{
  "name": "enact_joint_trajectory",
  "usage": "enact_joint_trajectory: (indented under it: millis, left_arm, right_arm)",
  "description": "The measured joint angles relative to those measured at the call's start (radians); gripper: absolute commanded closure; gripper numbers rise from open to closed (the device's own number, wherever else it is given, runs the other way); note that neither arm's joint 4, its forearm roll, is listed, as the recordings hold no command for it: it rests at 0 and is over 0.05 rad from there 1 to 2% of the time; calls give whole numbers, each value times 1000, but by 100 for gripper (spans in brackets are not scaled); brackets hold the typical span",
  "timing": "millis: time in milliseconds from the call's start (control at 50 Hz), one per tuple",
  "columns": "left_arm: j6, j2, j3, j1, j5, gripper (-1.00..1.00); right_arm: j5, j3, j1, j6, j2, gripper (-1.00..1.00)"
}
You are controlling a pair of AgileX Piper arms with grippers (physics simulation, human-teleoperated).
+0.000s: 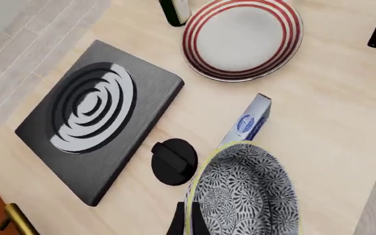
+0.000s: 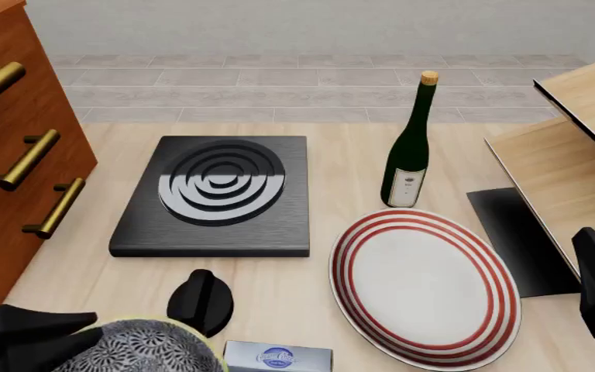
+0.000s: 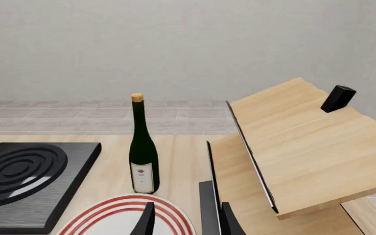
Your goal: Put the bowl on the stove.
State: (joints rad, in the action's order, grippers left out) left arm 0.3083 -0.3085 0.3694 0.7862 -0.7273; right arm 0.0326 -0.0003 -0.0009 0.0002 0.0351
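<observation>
Left wrist view: the bowl point(image 1: 244, 193) is pinched at its rim by the left gripper point(image 1: 186, 223), up off the table beside the knob point(image 1: 174, 161) and a small box point(image 1: 248, 122); the stove point(image 1: 100, 117) sits apart, bare.
Front view: bowl low at the near left edge, stove further back, plate point(image 2: 424, 283) and bottle point(image 2: 410, 147) to the right.
Right wrist view: right gripper point(image 3: 184, 220) fingers spread, nothing between them, over the plate's rim.

Bowl point(image 2: 148, 349) cut by front view's bottom edge; left gripper point(image 1: 186, 223) fingers mostly hidden behind bowl; box point(image 2: 276, 358) label unreadable.
</observation>
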Motion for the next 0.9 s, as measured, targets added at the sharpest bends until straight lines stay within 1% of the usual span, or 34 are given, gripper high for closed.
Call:
enact_joint_trajectory:
  millis: [120,220,380,560,900]
  left_arm:
    - [-48,0,77,-2,-19,100]
    - [-102,-4,143,-5,-29,100]
    - [-180,-19,242,-32,-17,100]
    - [-269,-68,315,-105,44,100]
    - [-459,-189,399,-288,200,100]
  right_arm:
    - [0,0,0,0,0,-100]
    - [0,0,0,0,0,-100]
    - [0,0,0,0,0,-100]
    - [0,0,0,0,0,-100]
    - [0,0,0,0,0,-100]
